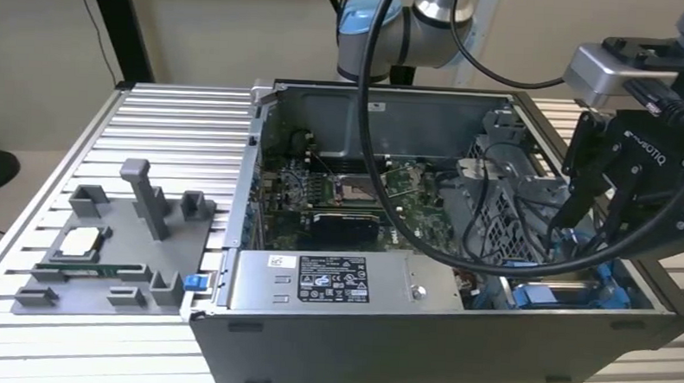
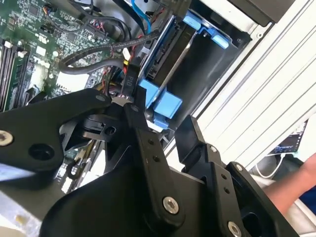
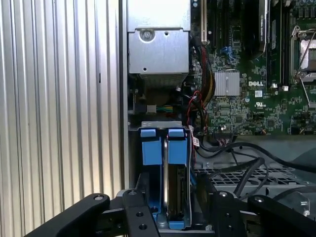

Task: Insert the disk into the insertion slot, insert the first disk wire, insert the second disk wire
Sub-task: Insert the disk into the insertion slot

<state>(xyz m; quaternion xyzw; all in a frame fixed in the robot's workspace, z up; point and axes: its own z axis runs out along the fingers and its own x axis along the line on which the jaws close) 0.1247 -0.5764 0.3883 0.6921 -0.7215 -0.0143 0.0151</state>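
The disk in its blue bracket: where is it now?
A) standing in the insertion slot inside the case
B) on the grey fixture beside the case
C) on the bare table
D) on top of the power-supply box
A: in the first wrist view the disk stands on edge inside the insertion slot.

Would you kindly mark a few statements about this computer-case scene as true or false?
The silver-metal hard drive in its blue plastic bracket sits in the grey drive bay. True.
The grey labelled power-supply box lies on the slatted table. False: it sits inside the open computer case.
The black claw is open. True.
The grey plastic fixture with upright posts stands at the exterior view's right of the case. False: its left.
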